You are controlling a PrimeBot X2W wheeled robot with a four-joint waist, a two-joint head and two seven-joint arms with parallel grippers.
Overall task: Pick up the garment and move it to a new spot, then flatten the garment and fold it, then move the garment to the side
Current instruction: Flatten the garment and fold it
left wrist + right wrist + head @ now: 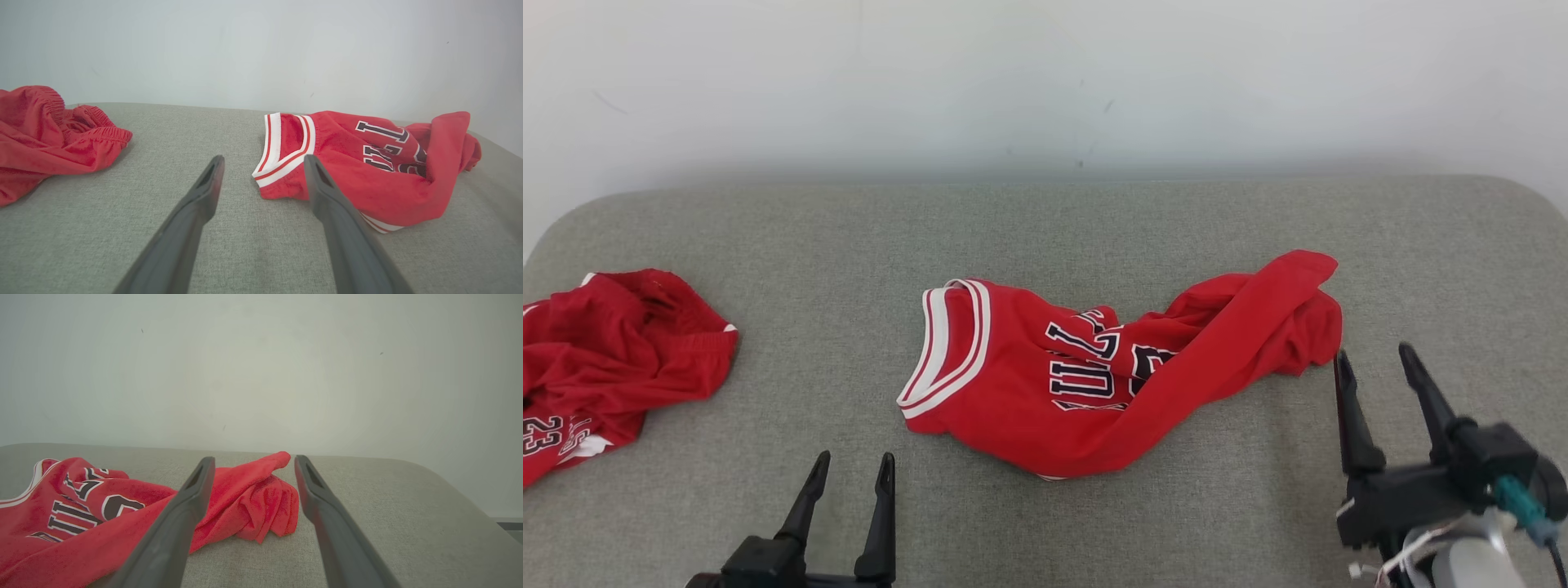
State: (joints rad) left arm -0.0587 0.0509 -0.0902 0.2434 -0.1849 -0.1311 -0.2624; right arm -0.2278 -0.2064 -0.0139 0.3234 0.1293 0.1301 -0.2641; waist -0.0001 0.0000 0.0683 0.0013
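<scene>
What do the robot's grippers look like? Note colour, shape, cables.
The left gripper and right gripper each have two long, dark, tapering fingers on a black block. In the head view a left gripper finger has a slot near its tip. Behind the right gripper sit a teal plug, white wires and a pale forearm.
</scene>
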